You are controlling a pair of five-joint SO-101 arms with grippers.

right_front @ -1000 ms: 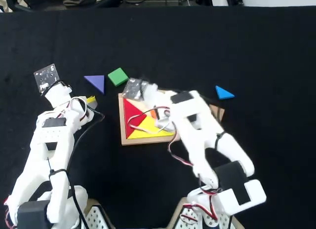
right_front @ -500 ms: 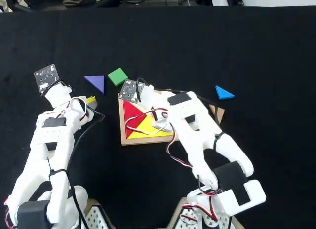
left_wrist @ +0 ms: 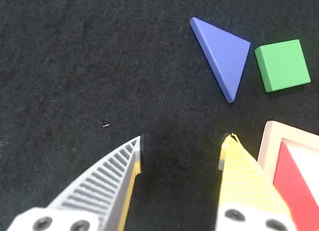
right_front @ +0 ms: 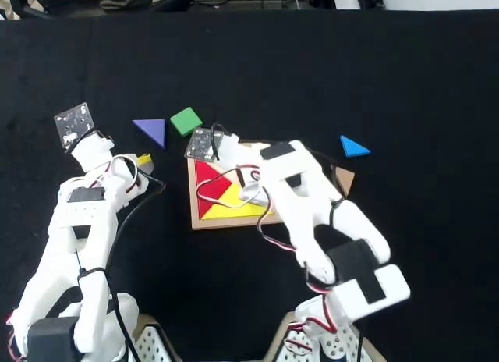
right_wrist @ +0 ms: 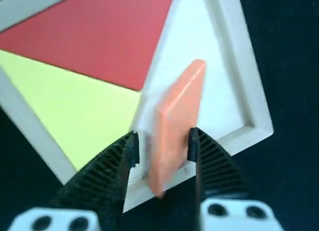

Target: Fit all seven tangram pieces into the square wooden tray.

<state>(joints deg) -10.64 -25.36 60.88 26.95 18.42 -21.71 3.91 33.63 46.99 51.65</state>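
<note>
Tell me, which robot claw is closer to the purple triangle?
Left. The left gripper hangs open just short of the purple triangle; the right gripper is farther off, over the wooden tray, part open around an orange piece.

Table cloth (left_wrist: 75,66): black cloth, matt, slightly fuzzy.
Tray (right_wrist: 241,57): pale wood, smooth.
Orange piece (right_wrist: 174,136): smooth, matt paint.
Purple triangle (left_wrist: 224,54): smooth, matt.
Left gripper (left_wrist: 184,138): plastic, ribbed, matt.
</note>
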